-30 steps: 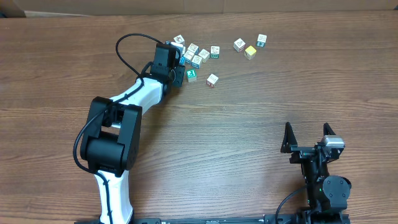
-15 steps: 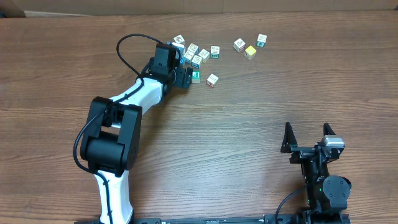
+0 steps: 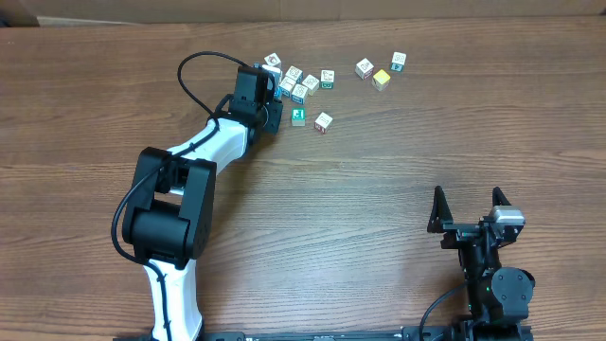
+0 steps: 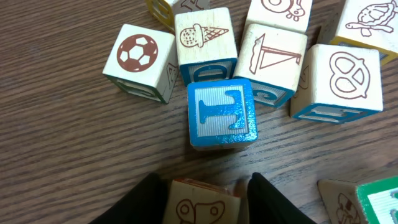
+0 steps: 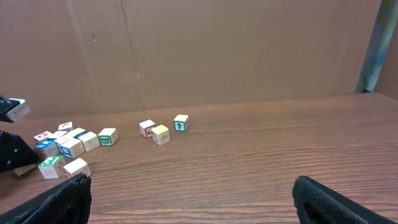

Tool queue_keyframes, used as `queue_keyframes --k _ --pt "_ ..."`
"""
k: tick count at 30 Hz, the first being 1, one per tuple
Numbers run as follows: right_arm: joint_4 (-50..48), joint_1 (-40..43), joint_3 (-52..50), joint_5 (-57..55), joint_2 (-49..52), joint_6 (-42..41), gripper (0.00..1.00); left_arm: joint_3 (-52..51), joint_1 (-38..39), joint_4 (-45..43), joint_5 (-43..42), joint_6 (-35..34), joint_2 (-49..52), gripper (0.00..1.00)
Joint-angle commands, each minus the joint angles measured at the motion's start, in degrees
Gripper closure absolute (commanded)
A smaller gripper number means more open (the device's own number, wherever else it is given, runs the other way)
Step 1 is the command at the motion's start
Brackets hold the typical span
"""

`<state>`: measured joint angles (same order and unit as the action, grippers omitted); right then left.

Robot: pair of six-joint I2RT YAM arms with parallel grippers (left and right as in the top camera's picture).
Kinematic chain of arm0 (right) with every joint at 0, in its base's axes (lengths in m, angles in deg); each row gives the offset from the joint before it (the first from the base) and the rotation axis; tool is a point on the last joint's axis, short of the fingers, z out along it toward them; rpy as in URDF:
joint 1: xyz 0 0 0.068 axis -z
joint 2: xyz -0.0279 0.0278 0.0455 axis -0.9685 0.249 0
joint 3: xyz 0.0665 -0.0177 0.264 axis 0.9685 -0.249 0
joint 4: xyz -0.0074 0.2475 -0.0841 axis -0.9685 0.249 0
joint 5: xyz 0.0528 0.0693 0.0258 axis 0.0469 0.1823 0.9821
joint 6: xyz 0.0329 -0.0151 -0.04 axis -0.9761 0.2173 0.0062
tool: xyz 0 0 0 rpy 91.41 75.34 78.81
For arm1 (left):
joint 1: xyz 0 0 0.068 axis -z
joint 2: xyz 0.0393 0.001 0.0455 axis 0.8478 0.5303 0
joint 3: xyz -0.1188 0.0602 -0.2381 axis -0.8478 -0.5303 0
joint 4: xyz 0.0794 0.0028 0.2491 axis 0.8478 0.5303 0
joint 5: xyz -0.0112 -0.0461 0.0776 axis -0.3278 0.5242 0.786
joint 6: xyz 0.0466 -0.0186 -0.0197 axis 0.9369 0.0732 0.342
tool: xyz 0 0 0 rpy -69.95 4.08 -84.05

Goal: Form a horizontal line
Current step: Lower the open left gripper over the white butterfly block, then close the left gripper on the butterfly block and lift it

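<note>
Small white-edged picture cubes lie in a loose clump (image 3: 298,83) at the far middle of the table; no horizontal line of cubes shows in any view. My left gripper (image 3: 271,112) (image 4: 202,183) sits at the clump's near-left side, closing on a red-edged cube (image 4: 199,204) with a brown drawing on top. Just beyond its fingertips lies a blue letter cube (image 4: 222,114), with a football cube (image 4: 138,55) and an ice-cream cube (image 4: 202,34) behind it. A green cube (image 3: 298,116) rests just right of the gripper. My right gripper (image 3: 469,206) (image 5: 193,185) stands open and empty near the front right.
A lone cube (image 3: 324,121) lies right of the green one. Further right sit three more cubes, among them a yellow-faced cube (image 3: 381,80) (image 5: 160,134). A black cable (image 3: 194,66) loops above the left arm. A cardboard wall (image 5: 217,50) backs the table.
The left gripper has narrowed a little and is closing on the red-edged cube; the green cube now lies a little further right. The right arm has not moved.
</note>
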<state>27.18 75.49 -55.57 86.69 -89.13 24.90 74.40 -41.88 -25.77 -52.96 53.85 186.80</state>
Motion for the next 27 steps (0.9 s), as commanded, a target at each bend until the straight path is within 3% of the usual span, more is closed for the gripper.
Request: queue_keyframes --k 1,9,23,25,27 --pt "-0.11 -0.26 -0.61 0.24 -0.57 0.24 0.00 0.04 -0.07 -0.07 -0.07 -0.17 0.31 0.60" --pt "-0.11 -0.26 -0.61 0.24 -0.57 0.24 0.00 0.17 0.02 0.22 -0.09 -0.42 -0.59 0.68" --pt "-0.11 -0.26 -0.61 0.24 -0.57 0.24 0.00 0.20 0.04 7.91 0.13 -9.68 -6.25 0.63" --pt "-0.11 -0.26 -0.61 0.24 -0.57 0.24 0.00 0.20 0.04 8.81 0.11 -10.10 -7.08 0.61" --pt "-0.11 -0.26 -0.61 0.24 -0.57 0.24 0.00 0.20 0.04 8.44 0.11 -10.08 -7.17 0.48"
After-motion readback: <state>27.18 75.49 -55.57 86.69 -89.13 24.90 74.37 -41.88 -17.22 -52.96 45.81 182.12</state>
